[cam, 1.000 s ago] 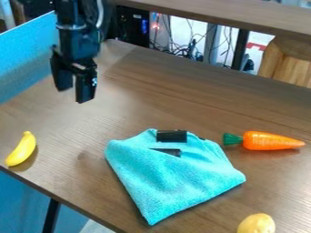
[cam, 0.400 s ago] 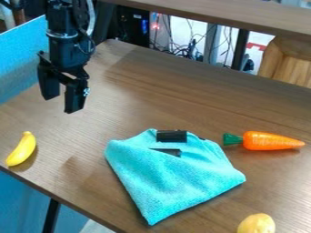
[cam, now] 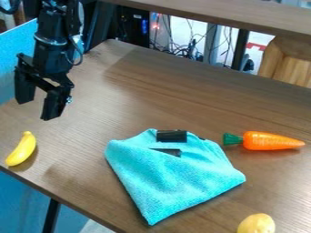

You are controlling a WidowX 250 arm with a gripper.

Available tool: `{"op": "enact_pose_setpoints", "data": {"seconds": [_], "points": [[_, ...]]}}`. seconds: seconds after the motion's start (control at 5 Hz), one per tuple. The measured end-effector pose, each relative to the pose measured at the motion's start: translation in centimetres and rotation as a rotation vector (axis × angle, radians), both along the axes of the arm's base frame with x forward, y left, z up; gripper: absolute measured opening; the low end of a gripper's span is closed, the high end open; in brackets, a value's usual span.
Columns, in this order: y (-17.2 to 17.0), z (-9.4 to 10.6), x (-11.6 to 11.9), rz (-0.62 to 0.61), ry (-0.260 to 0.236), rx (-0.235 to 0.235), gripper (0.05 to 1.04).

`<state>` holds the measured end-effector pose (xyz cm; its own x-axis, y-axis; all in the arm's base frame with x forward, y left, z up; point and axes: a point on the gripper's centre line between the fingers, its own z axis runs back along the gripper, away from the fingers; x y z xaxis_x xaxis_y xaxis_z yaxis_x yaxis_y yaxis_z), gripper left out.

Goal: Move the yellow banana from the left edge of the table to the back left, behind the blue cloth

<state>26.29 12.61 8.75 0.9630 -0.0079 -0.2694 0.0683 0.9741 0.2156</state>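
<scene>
The black gripper [cam: 37,109], fingers well apart with nothing between them, has just swung over toward the yellow banana [cam: 22,149] near the table [cam: 139,95] edge, so it looks better placed for that than for the blue cloth [cam: 176,177].

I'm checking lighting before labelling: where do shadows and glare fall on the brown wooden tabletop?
Camera view: soft shadows edge the curved yellow banana and the orange, green-topped carrot; a faint dark patch right of the banana may be the arm's shadow; small highlights dot the carrot; pale sheen lies on the tabletop's left part.
</scene>
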Motion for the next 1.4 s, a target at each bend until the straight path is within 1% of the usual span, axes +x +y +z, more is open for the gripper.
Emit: {"op": "enact_pose_setpoints", "data": {"seconds": [0.2,0.4,0.6,0.8,1.0,1.2,1.4], "points": [[-0.2,-0.9,-1.4,-0.018,0.061,-0.018,0.999],[-0.4,-1.7,-2.7,-0.031,0.092,-0.020,0.999],[-0.3,-1.9,-3.5,-0.046,0.099,-0.002,0.999],[-0.2,-2.4,-3.4,-0.047,0.107,0.005,0.999],[0.1,-3.7,-3.4,-0.041,0.135,0.015,0.999],[0.3,-5.0,-2.9,-0.036,0.153,0.012,0.999],[0.5,-5.9,-2.3,-0.041,0.161,0.006,0.999]]}}
